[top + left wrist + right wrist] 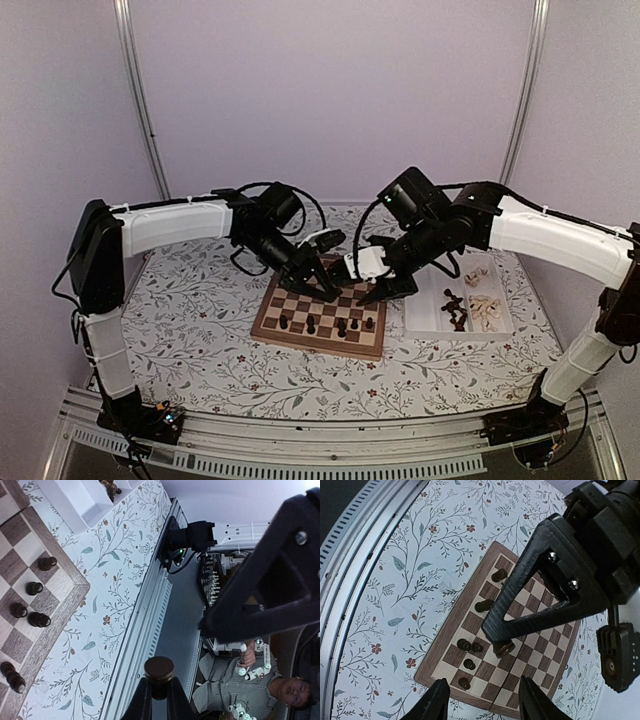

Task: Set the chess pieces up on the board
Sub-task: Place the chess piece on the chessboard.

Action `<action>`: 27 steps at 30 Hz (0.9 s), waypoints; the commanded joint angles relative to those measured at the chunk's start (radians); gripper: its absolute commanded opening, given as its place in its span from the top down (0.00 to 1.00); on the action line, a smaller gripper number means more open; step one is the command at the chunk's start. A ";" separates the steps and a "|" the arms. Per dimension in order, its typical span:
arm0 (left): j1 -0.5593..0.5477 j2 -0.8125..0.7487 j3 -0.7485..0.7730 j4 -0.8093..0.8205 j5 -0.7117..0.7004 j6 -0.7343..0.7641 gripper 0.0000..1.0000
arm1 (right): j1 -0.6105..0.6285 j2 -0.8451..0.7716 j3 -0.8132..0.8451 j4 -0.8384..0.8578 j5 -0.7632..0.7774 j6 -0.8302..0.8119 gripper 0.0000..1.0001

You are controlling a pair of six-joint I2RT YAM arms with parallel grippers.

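Observation:
The board [300, 330] lies mid-table with several dark chess pieces [311, 324] along its near rows. They also show in the left wrist view [34, 587] and the right wrist view [469, 664]. My left gripper [332, 291] hangs over the board's middle, shut on a dark chess piece [159, 667]. That piece also shows in the right wrist view [504, 648], a little above the board [540, 650]. My right gripper [384, 291] is open and empty [482, 696], above the board's right part, close beside the left gripper.
A white compartment tray [428, 325] stands right of the board. It holds dark pieces [455, 308] and cream pieces [486, 311]. The table has a floral cloth [200, 330] and a metal rail [300, 435] at its near edge.

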 commanded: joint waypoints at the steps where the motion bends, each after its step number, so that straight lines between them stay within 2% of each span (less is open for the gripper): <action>1: -0.029 0.025 0.037 -0.027 0.047 0.025 1.00 | 0.065 0.067 0.029 0.050 0.182 -0.027 0.51; 6: -0.044 0.037 0.042 -0.029 0.053 0.028 1.00 | 0.095 0.106 0.032 0.068 0.219 -0.031 0.54; 10: -0.049 0.050 0.044 -0.029 0.056 0.030 1.00 | 0.110 0.119 0.033 0.068 0.229 -0.026 0.60; 17: -0.049 0.072 0.056 -0.029 0.047 0.025 1.00 | 0.123 0.124 0.032 0.062 0.239 -0.016 0.86; 20: -0.048 0.068 0.068 -0.029 0.016 0.026 0.93 | 0.123 0.123 0.022 0.066 0.239 -0.004 0.91; 23: -0.040 0.018 0.059 -0.038 -0.061 0.040 0.80 | 0.107 0.118 -0.001 0.077 0.222 0.032 0.93; 24: -0.040 -0.015 0.045 -0.031 -0.097 0.042 0.76 | 0.092 0.112 -0.008 0.081 0.196 0.057 0.93; 27: -0.034 -0.136 -0.041 0.061 -0.224 0.023 0.73 | 0.021 0.089 -0.019 0.093 0.059 0.137 0.94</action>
